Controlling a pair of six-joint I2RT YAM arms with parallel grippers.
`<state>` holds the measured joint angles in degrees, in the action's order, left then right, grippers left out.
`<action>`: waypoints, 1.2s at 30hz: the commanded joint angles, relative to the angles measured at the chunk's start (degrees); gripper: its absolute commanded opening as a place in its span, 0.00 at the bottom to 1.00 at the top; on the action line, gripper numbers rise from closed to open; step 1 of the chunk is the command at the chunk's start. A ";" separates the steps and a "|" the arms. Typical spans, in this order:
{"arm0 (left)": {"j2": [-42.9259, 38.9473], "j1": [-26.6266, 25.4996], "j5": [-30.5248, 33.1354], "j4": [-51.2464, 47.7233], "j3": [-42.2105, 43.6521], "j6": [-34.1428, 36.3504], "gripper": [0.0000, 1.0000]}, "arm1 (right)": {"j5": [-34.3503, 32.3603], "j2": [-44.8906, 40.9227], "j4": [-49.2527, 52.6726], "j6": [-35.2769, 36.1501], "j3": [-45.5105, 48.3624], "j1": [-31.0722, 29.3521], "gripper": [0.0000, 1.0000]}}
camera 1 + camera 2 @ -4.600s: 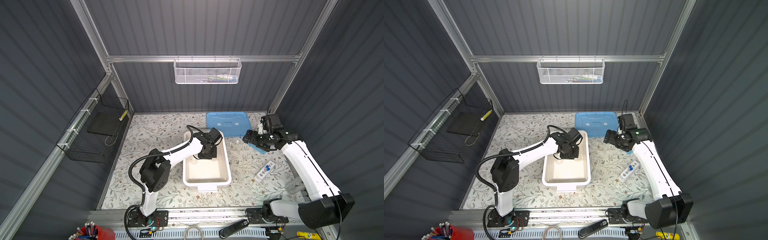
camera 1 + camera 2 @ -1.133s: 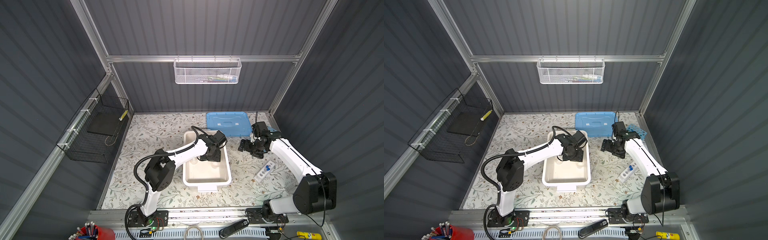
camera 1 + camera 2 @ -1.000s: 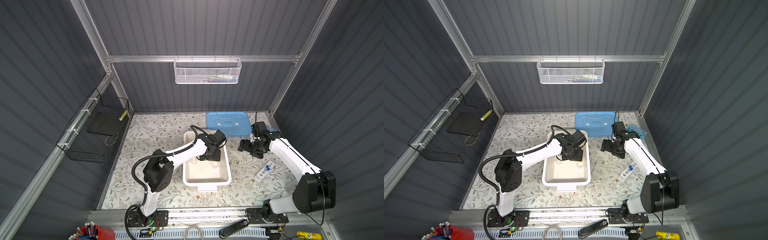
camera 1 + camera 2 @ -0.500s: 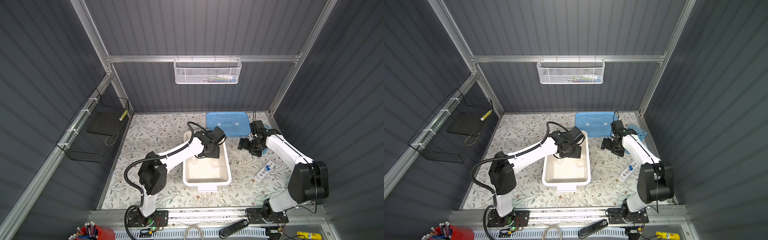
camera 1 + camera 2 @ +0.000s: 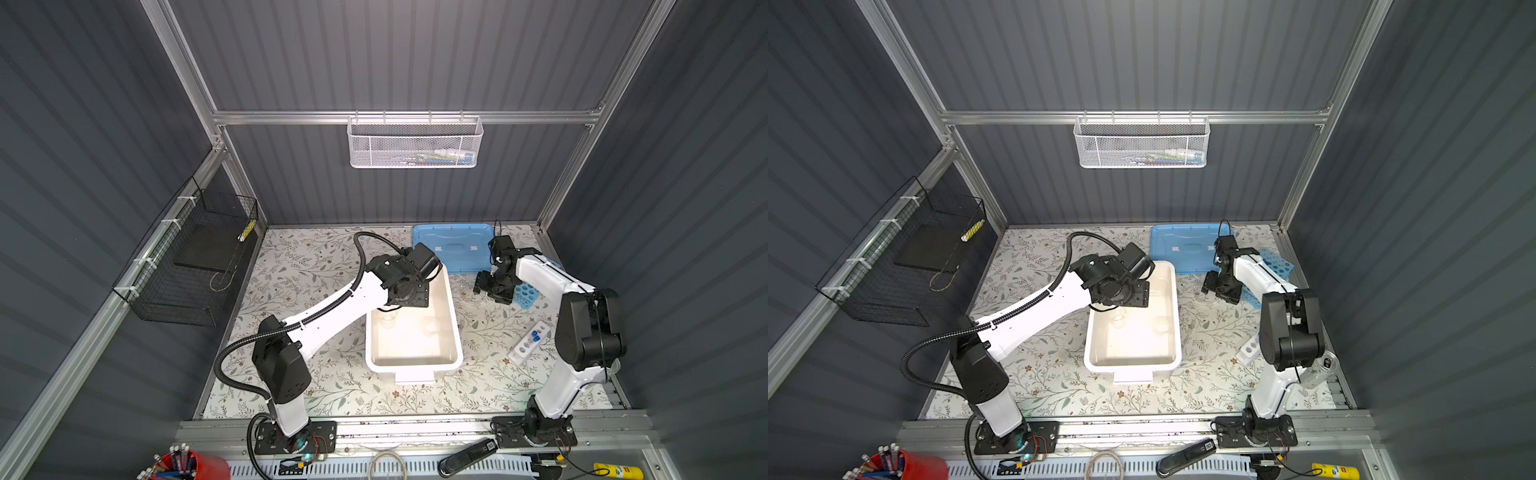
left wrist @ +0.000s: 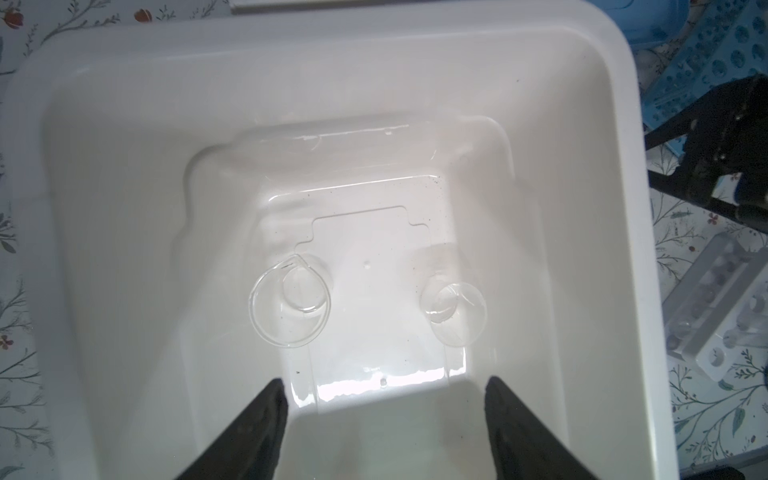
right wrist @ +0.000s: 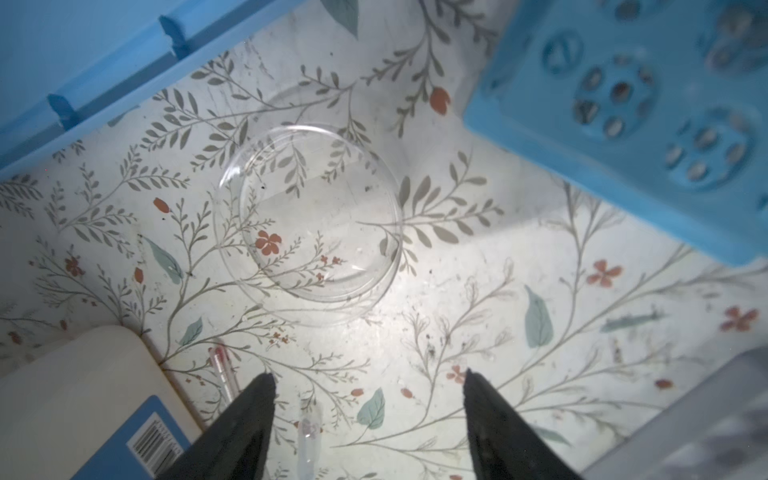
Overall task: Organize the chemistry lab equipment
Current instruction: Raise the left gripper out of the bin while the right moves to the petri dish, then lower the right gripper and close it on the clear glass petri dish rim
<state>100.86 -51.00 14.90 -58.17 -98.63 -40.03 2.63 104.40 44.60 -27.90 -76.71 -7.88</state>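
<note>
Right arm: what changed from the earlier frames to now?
The right gripper came down beside the blue rack and now hangs open and empty by a clear dish on the table. The left gripper stayed above the white tub. The tub, the rack and the blue lid did not move.

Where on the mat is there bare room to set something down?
Bare mat lies rear-left, between white tub and wire basket, and in front of the tub. Crowded right of the tub: blue lid, clear dish, sky-blue rack, white tube rack.
</note>
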 commanded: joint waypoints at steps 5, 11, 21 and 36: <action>-4.06 2.84 1.99 -0.27 1.06 2.67 0.76 | -2.57 5.00 0.39 -0.39 -3.41 0.23 0.56; -3.85 3.81 1.15 -0.27 -0.08 4.67 0.76 | -2.99 8.30 0.07 -0.52 -4.16 0.36 0.48; -4.00 4.68 0.17 1.65 -0.49 5.78 0.76 | -2.79 12.14 -1.59 -0.50 -5.05 0.67 0.37; -4.84 5.37 -2.41 3.63 0.79 5.79 0.76 | -3.05 11.90 -1.57 0.42 -4.26 1.02 0.19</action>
<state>97.51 -46.02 13.30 -54.74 -98.04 -35.11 0.38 115.90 42.78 -27.86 -81.01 -7.16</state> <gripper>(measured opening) 0.759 0.199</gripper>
